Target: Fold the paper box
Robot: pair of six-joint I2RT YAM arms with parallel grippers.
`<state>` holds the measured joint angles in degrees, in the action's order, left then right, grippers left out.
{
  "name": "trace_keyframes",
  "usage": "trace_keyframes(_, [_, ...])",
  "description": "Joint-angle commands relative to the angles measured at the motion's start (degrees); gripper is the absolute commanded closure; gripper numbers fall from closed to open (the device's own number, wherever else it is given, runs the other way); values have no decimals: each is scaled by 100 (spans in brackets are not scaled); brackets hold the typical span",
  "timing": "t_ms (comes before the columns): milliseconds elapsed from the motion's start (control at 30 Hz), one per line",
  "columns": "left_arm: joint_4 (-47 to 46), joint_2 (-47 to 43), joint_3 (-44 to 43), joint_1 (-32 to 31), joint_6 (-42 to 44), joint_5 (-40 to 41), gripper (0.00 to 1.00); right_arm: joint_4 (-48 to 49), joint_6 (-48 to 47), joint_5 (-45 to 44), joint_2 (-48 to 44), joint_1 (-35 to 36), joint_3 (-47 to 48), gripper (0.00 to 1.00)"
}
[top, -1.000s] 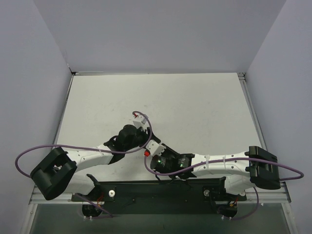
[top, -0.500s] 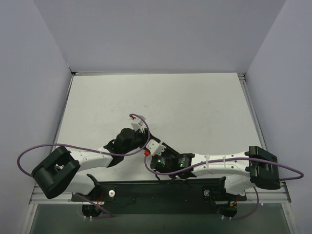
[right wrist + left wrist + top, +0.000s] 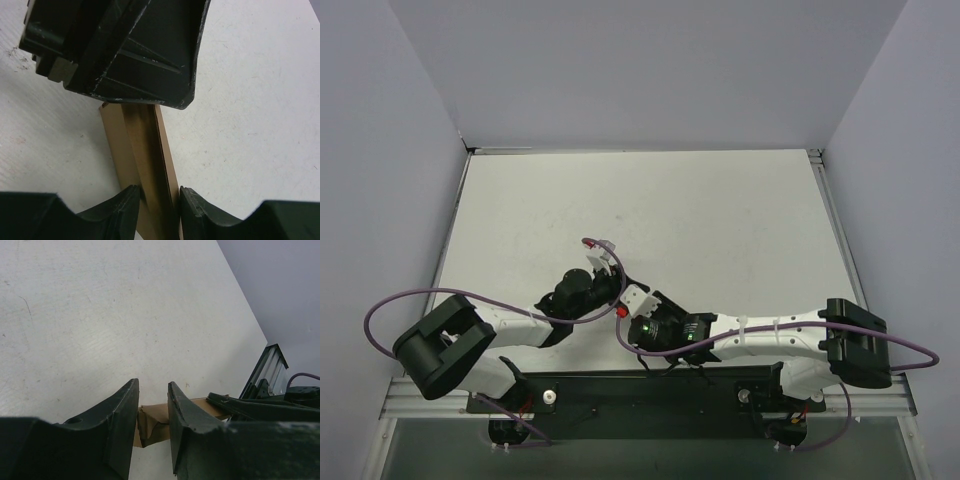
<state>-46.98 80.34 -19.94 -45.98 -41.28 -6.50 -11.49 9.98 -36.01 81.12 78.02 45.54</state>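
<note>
One paper box (image 3: 140, 145) between left end effector (image 3: 152, 397) and right end effector (image 3: 159, 194)

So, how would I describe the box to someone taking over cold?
On the white table, look near the edge by the arms' bases, at the middle, where the left pincer and right pincer face each other. The box is the narrow cardboard strip reaching from one to the other. It is the only brown thing in sight.
</note>
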Motion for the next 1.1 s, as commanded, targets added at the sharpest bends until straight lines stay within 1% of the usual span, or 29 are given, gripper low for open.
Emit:
trace_keyframes(0, [515, 184, 228, -43, 339, -9, 61, -363, 224, 252, 202, -67, -10, 66])
trace_keyframes(133, [444, 158, 351, -43, 375, 8, 62, -416, 303, 270, 193, -181, 8, 73])
trace_keyframes(167, [444, 132, 377, -34, 383, 61, 62, -442, 312, 287, 185, -234, 16, 76])
trace_keyframes(400, [304, 202, 570, -43, 349, 158, 62, -521, 408, 410, 255, -436, 95, 79])
trace_keyframes(667, [163, 228, 746, -34, 331, 263, 62, -583, 531, 534, 237, -568, 78, 79])
trace_keyframes(833, [-47, 351, 878, -43, 305, 255, 67, -635, 593, 560, 255, -621, 104, 80])
trace_keyframes(900, [-267, 413, 1009, -43, 269, 237, 68, -636, 593, 560, 272, -639, 104, 80])
trace_keyframes(1000, [-461, 588, 1037, -43, 243, 211, 70, -644, 567, 648, 273, -639, 131, 77])
trace_keyframes(1033, [-478, 676, 1028, -43, 243, 202, 70, -679, 558, 657, 255, -639, 139, 72])
trace_keyframes(1067, [-531, 720, 1010, -43, 234, 193, 71, -706, 601, 674, 185, -639, 166, 71])
